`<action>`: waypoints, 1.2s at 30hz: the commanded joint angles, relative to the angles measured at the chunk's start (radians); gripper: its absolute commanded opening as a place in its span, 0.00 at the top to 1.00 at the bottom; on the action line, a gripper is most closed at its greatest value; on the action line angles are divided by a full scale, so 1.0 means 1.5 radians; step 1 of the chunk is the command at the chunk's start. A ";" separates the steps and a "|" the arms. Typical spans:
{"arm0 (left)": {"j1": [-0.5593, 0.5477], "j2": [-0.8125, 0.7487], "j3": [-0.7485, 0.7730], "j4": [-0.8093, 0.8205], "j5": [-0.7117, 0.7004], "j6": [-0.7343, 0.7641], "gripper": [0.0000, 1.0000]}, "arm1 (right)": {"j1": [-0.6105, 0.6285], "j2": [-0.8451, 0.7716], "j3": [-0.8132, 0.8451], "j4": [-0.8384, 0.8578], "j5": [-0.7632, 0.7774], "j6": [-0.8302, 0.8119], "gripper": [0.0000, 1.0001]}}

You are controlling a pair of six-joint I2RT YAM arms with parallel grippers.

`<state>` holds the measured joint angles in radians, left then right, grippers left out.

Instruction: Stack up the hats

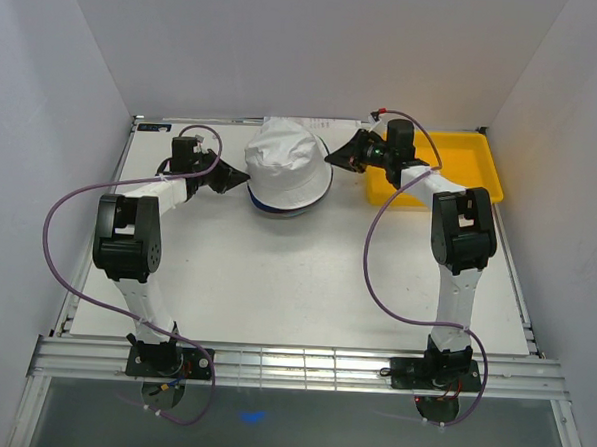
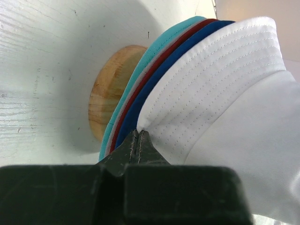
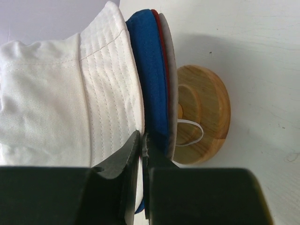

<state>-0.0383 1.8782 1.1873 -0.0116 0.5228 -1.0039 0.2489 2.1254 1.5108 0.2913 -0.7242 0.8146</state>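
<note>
The left gripper [image 2: 138,140] is closed tight, with the brim of the white hat [image 1: 285,158] puckering into its tips. That hat tops the stacked hats [image 2: 154,65], navy, red, grey and teal, on the wooden stand [image 2: 110,93]. The right gripper [image 3: 142,140] is closed at the opposite brim; I cannot tell whether it pinches cloth. Farther right sits the yellow tray [image 1: 472,158].

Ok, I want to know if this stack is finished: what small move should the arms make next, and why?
Probably open both pairs of fingers and ease back. The white hat already sits on the navy hat and the other brims over the wooden stand, while the left fingers and right fingers are shut right at its brim.
</note>
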 commanded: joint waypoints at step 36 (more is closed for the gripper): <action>0.021 -0.029 0.023 -0.103 -0.092 0.070 1.00 | -0.012 0.077 0.112 -0.237 0.121 -0.124 0.92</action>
<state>-0.0311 1.9007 1.1957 -0.0910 0.4767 -0.9424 0.2256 2.3028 1.6196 -0.0437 -0.5232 0.6300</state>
